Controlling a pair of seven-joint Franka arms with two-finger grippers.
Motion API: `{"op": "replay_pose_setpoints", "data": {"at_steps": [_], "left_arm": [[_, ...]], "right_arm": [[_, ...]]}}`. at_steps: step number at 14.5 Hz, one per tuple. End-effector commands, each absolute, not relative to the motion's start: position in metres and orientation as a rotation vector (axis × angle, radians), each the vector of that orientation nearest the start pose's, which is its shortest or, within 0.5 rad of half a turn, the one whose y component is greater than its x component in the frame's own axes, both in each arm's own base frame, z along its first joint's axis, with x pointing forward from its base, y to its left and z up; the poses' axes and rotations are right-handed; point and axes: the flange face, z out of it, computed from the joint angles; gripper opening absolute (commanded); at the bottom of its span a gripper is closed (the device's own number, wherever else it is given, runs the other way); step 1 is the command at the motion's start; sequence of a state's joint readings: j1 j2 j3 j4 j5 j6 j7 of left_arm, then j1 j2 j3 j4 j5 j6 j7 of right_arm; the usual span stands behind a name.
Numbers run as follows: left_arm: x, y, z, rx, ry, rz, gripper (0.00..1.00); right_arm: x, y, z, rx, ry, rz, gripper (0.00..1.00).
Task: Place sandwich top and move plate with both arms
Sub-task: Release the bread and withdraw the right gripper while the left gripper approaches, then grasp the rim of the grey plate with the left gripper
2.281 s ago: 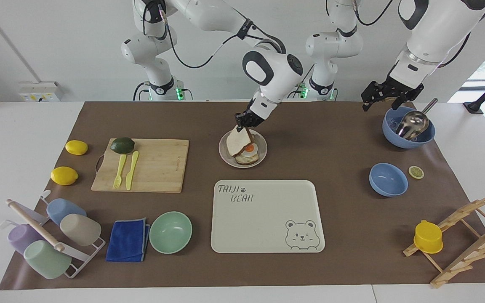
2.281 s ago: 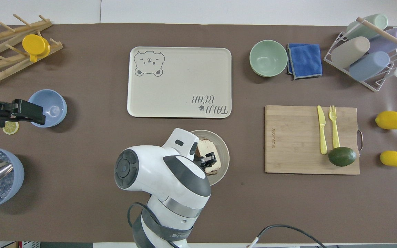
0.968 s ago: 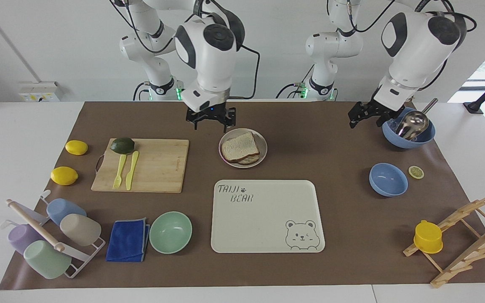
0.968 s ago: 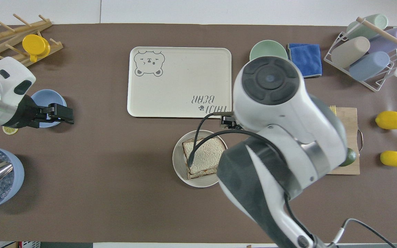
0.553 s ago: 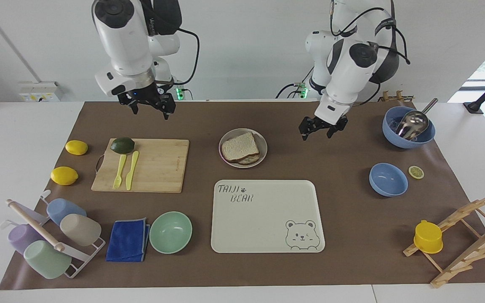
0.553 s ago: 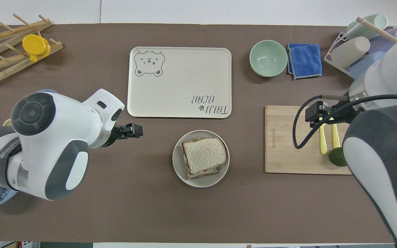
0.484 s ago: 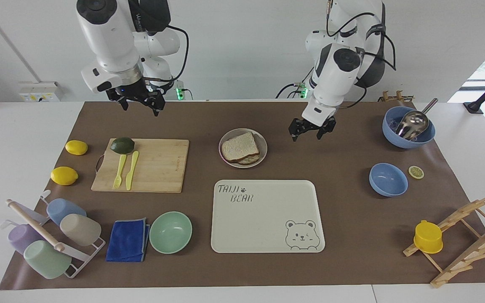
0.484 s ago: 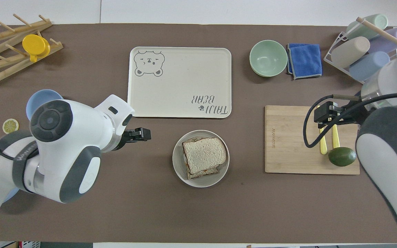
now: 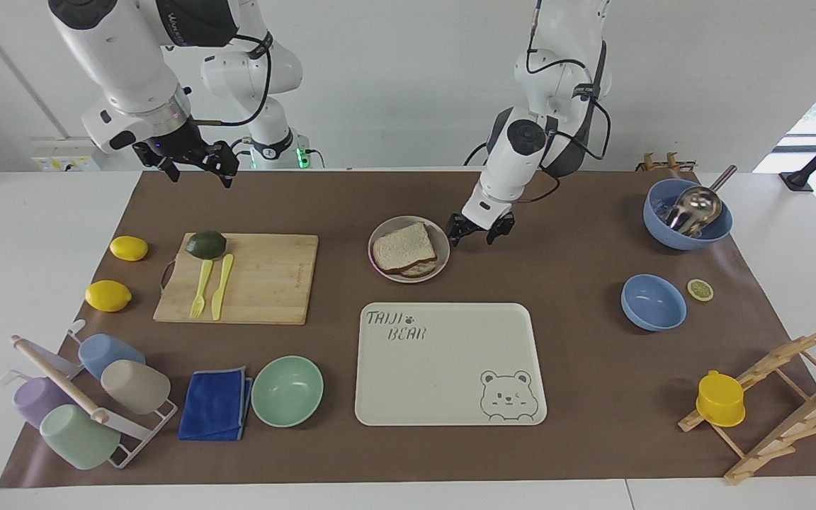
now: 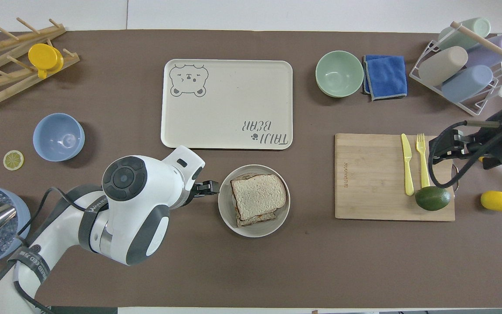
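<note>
— Starting nearest the robots: where did the right gripper (image 9: 195,168) hang?
— Hung raised over the desk (image 9: 564,354) at the right arm's end, close to the cutting board; jaws spread wide, gripping nothing.
— And the left gripper (image 9: 480,236)?
— Sat low just beside the plate's (image 9: 443,244) rim, toward the left arm's end; jaws parted, empty. Couldn't tell whether a fingertip touched the rim.
— Sandwich top (image 9: 402,246)?
— Lay flat on the lower slice, on the plate, slightly askew so an edge of the lower slice peeked out. Seen from overhead, the sandwich top (image 10: 258,196) filled most of the plate (image 10: 227,213).
— Farther out?
— Found the bear tray (image 9: 450,397) lying just past the plate, farther from the robots, bare. Spotted the mint-green bowl (image 9: 287,390) beside it, toward the right arm's end.
</note>
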State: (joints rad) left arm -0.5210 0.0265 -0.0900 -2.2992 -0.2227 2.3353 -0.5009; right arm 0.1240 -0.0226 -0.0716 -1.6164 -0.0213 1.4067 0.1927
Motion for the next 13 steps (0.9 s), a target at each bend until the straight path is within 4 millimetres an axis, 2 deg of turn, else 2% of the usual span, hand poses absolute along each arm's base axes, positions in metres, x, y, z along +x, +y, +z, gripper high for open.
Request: {"op": "replay_pose_setpoints", "data": {"at_steps": [1, 3, 4, 6, 9, 11, 13], "left_arm": [[0.408, -0.317, 0.330, -3.299, -0.041, 0.110, 0.84], [0.398, -0.330, 0.328, -3.298, -0.006, 0.113, 0.78], [0.398, -0.330, 0.328, -3.297, -0.007, 0.115, 0.74], [0.397, -0.329, 0.322, -3.290, -0.007, 0.132, 0.66], [0.394, -0.328, 0.318, -3.293, -0.084, 0.163, 0.62], [0.393, -0.328, 0.315, -3.294, -0.112, 0.175, 0.61], [0.395, -0.329, 0.309, -3.310, -0.153, 0.179, 0.54]], "right_arm": [[0.515, 0.009, 0.596, -3.130, 0.259, 0.309, 1.00], [0.519, -0.003, 0.598, -3.126, 0.285, 0.273, 1.00], [0.526, -0.010, 0.599, -3.122, 0.276, 0.204, 1.00], [0.526, -0.012, 0.601, -3.140, 0.147, 0.219, 1.00], [0.525, -0.026, 0.602, -3.129, 0.170, 0.236, 1.00], [0.526, -0.025, 0.604, -3.126, 0.170, 0.229, 1.00], [0.527, -0.029, 0.606, -3.132, 0.154, 0.217, 1.00]]}}
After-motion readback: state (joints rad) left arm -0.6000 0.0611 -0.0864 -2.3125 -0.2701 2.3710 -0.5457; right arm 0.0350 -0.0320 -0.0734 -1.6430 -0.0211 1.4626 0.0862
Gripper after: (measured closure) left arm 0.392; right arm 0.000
